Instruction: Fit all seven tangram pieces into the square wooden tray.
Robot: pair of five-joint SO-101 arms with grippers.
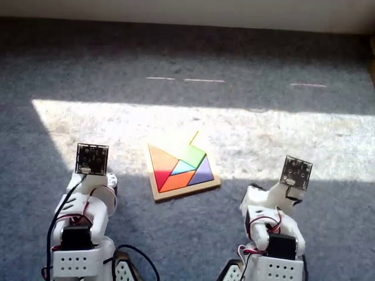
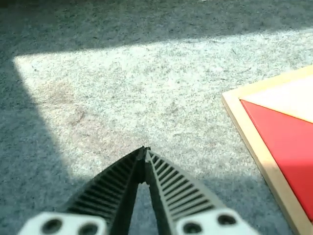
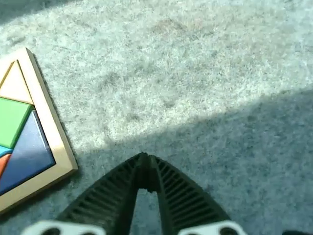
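Note:
The square wooden tray [image 1: 157, 192] lies on the grey carpet between the two arms, holding several coloured tangram pieces: red [image 1: 159, 173], orange [image 1: 176, 181], cyan [image 1: 184, 167], green [image 1: 190, 154], purple [image 1: 202, 173] and pale yellow ones in the sunlit part. My left gripper [image 2: 145, 150] is shut and empty over bare carpet, left of the tray's edge [image 2: 254, 142] and a red piece [image 2: 286, 134]. My right gripper [image 3: 145, 157] is shut and empty to the right of the tray's corner [image 3: 61, 156], where blue [image 3: 27, 152] and green [image 3: 11, 120] pieces lie.
A bright band of sunlight crosses the carpet [image 1: 263, 134] through the tray's far half. Both arm bases [image 1: 79, 252] [image 1: 272, 246] stand at the near edge. A pale wall strip [image 1: 234, 12] runs along the far side.

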